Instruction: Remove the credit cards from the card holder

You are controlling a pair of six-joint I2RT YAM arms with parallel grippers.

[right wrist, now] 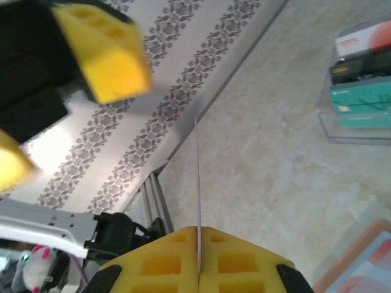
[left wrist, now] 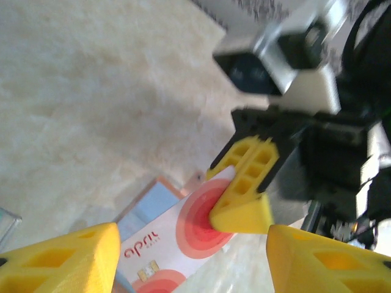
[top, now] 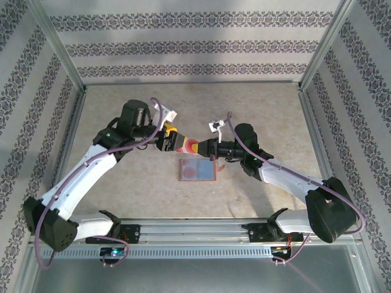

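Observation:
A white credit card [top: 189, 145] with red circles hangs in the air between the two grippers. My right gripper [top: 204, 148] is shut on its right end; in the right wrist view the credit card [right wrist: 197, 177] shows edge-on, pinched between the yellow pads [right wrist: 232, 256]. My left gripper [top: 170, 141] stands open at the card's other end, and its yellow fingers [left wrist: 67, 256] flank the credit card [left wrist: 177, 238] without touching it. The card holder [top: 197, 170] lies open flat on the table just below, with a red-circled card in its pocket.
A clear tray with a teal, black and red stack [right wrist: 360, 79] stands on the table beyond the right gripper. The metal frame rail [top: 195, 227] runs along the near edge, and patterned walls [top: 195, 49] enclose the other sides.

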